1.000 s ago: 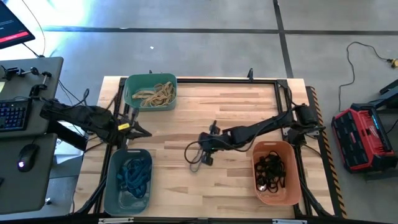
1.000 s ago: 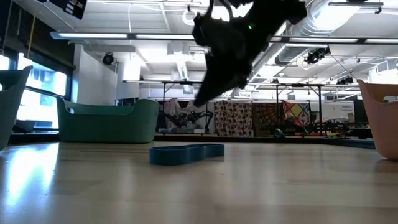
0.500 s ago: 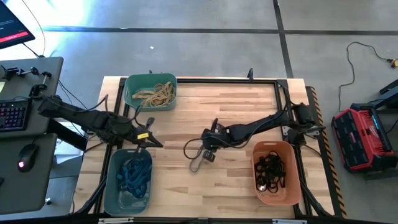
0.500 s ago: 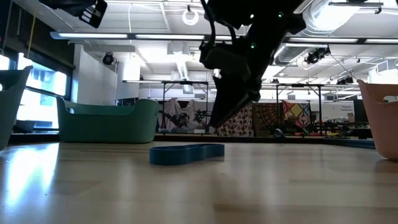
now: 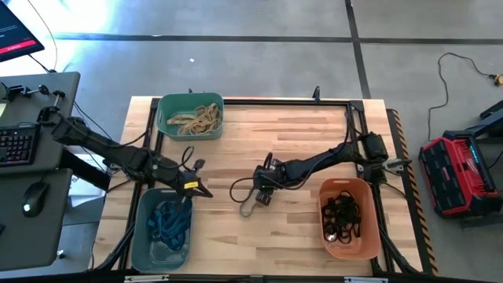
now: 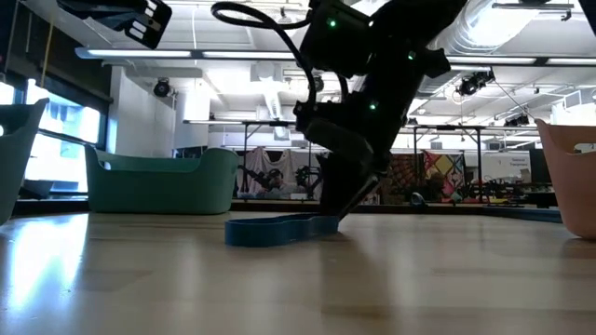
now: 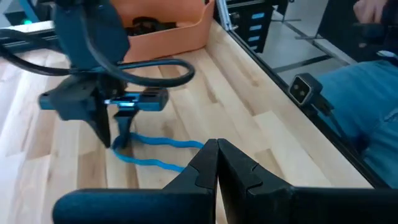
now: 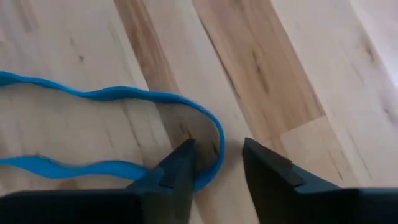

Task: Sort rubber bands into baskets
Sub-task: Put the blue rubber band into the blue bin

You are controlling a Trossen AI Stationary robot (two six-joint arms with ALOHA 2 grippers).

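One blue rubber band (image 8: 112, 130) lies flat on the wooden table (image 5: 299, 126) near the middle of the high view, and your right gripper (image 8: 214, 165) is down on it, fingers spread with the band's near end curving between them. In the low view its long axis runs sideways, away from the gripper toward frame left. Your left gripper (image 7: 217, 163), pressed together, hangs near the grey-blue basket (image 5: 140, 236) at lower left, farther from the band.
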